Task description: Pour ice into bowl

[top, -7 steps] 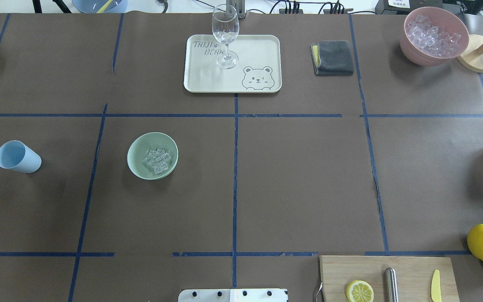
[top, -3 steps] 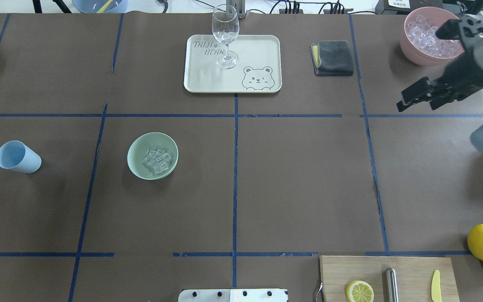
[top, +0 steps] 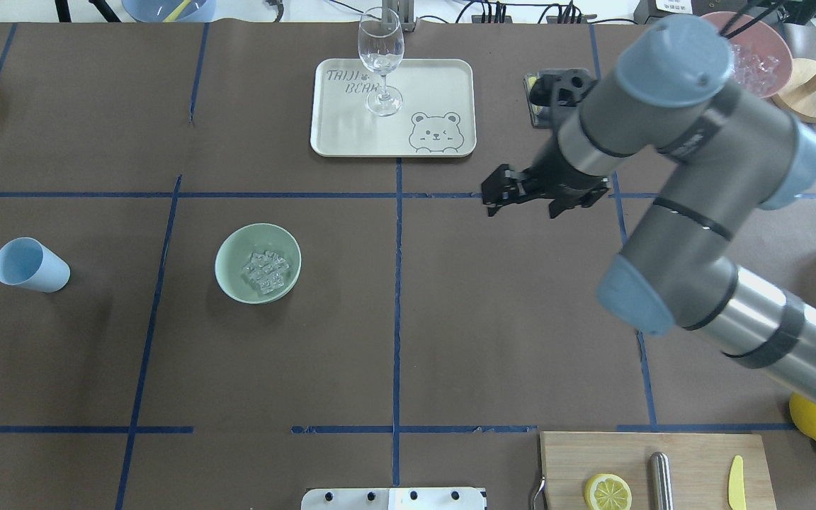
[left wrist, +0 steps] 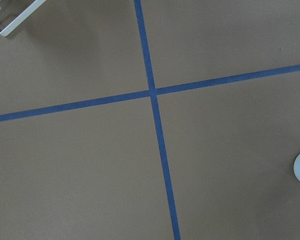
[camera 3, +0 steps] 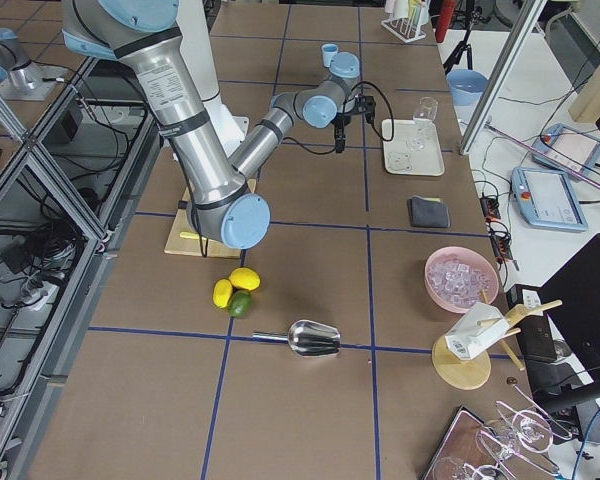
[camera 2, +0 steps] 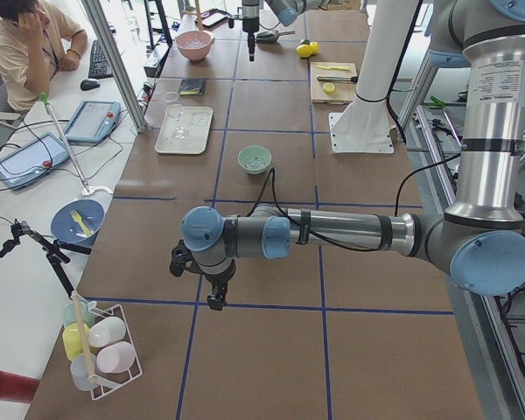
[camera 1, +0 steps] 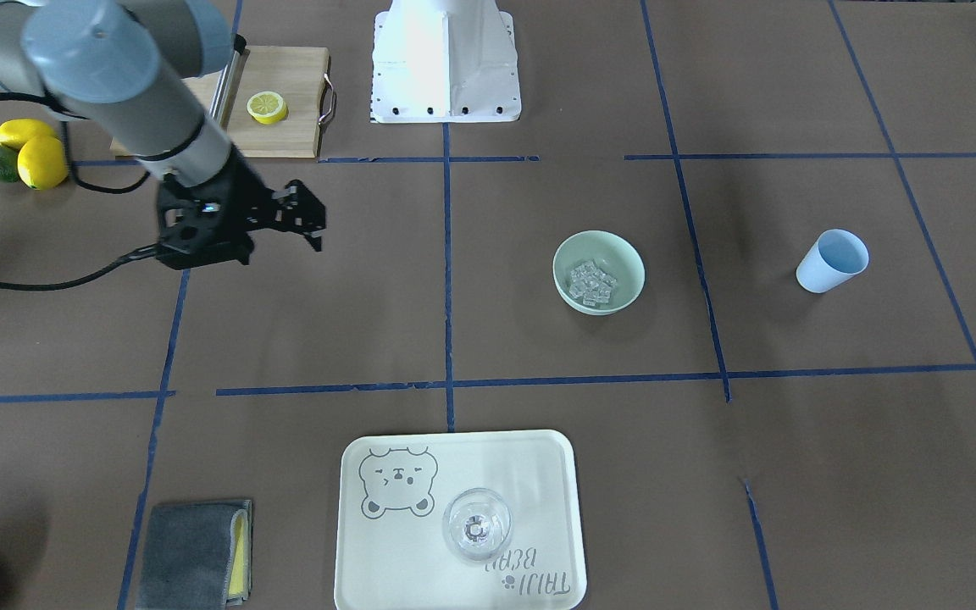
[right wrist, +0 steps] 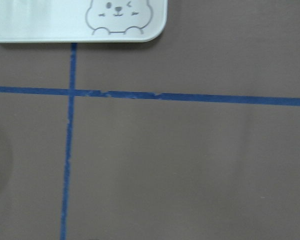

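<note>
jaws of right gripper (top: 491,200) apart, empty

Right arm (top: 670,177) sweeps in: absent from the overhead view a second ago, then seen only at the edge far to the right of the bear tray (top: 351,138), it now stretches across the tabletop (top: 507,319). Its claw (top: 521,202) hangs, fingers spread, just off the tray's near right corner. The arm now hides part of the grey cloth (camera 1: 187,551) and of the pink bowl (top: 769,60), both right of the tray.

pink bowl (top: 783,60), cloth (top: 533,117) partly behind right arm (top: 670,120)
</note>
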Tool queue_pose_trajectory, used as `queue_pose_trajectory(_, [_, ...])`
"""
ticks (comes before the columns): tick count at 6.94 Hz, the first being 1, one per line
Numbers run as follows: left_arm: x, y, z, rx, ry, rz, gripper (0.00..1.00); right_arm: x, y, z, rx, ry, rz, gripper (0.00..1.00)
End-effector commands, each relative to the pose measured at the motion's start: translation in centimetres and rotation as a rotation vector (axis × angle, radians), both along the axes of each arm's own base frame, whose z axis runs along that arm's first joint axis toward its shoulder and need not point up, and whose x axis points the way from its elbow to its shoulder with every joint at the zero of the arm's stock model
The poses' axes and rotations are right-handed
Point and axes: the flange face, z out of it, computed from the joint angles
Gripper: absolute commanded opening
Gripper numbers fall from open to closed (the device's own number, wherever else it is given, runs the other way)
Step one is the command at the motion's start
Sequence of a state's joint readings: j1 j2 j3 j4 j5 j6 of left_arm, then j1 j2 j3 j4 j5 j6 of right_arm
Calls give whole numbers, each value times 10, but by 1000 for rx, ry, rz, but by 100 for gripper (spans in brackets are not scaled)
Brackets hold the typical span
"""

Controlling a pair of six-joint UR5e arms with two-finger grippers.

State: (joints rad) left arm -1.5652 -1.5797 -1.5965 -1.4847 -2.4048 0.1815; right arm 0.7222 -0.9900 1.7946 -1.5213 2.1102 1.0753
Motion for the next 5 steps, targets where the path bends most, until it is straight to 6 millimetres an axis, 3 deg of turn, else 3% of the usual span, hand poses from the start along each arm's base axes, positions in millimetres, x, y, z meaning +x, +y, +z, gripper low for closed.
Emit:
queue_pose_trajectory(1, [0, 0, 0, 0, 0, 0, 100, -112, 5, -68, 30, 16, 35, 100])
queue_pose_trajectory(3, [1, 0, -1, 3, 4, 1, 100, -208, 9, -93, 55, -85, 104, 100])
queue_pose_trajectory(4, [1, 0, -1, 5, 4, 1, 100, -251, 9, -117, 57, -70, 142, 100])
queue_pose_trajectory(5, [0, 0, -1, 5, 4, 0, 100, -267, 10, -128, 43, -60, 140, 98])
